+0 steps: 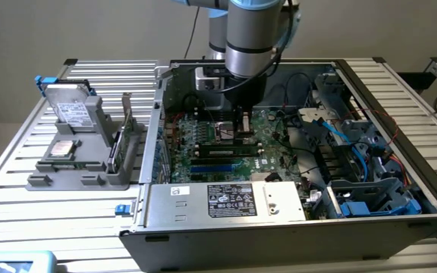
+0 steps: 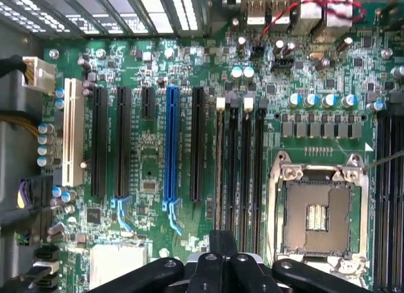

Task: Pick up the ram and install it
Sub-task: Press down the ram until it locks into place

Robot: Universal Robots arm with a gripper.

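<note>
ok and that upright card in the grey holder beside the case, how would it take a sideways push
The card stands tall and thin on its edge, so a sideways push would probably tilt it in the grey holder. It looks like a rigid board with a metal bracket, so it is likely stiff, not floppy.

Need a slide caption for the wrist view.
Shut gripper over the memory slots on the motherboard, next to the empty processor socket.

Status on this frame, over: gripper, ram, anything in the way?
Gripper shut, low over memory slots. Ram looks seated in slot beside open processor socket. Contact unclear.
</note>
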